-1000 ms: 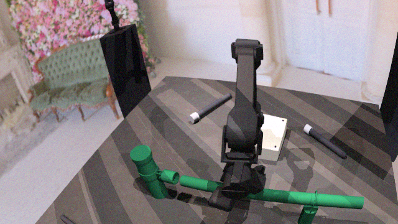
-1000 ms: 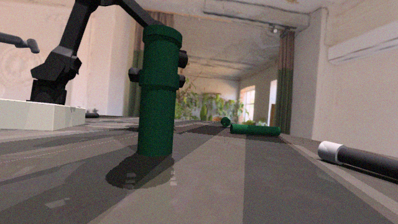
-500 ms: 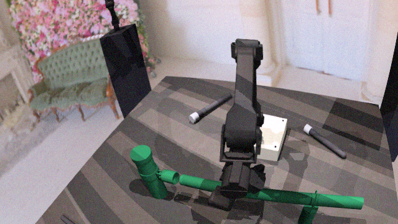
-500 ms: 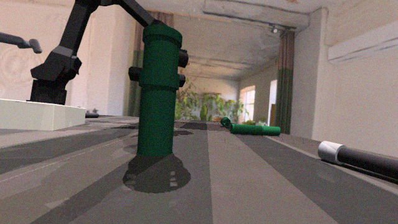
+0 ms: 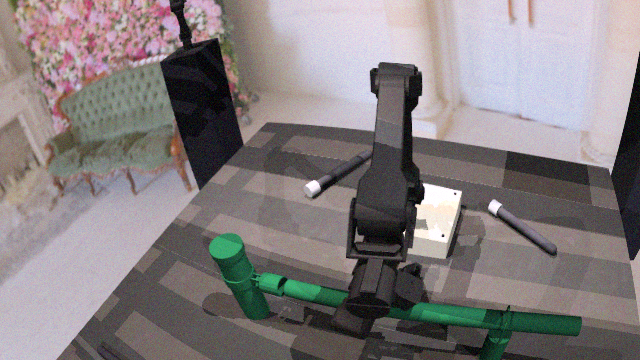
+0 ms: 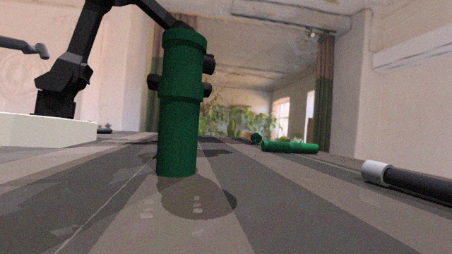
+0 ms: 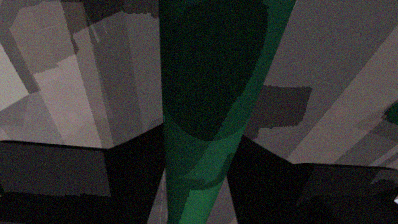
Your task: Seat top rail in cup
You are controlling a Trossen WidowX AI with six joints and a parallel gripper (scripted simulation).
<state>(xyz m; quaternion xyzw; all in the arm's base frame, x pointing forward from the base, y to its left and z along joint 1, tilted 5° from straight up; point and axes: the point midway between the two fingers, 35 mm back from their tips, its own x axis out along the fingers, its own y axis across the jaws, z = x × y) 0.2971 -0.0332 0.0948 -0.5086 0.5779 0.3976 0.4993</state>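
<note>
The big green post stands upright with its cap on top. The brace band sits on its upper part, a little below the cap. The rail-end cup hangs on the band and points toward the rail. The green rail runs nearly level through the loop cap. Its left end is at the cup's mouth, lined up with it; how deep it sits cannot be told. My gripper is shut on the rail's middle part, between cup and loop cap.
The white base box is behind the arm. A dark rod with a white end lies back left and another back right. A short green post stands under the loop cap. Green tubes lie farther off in the exterior view.
</note>
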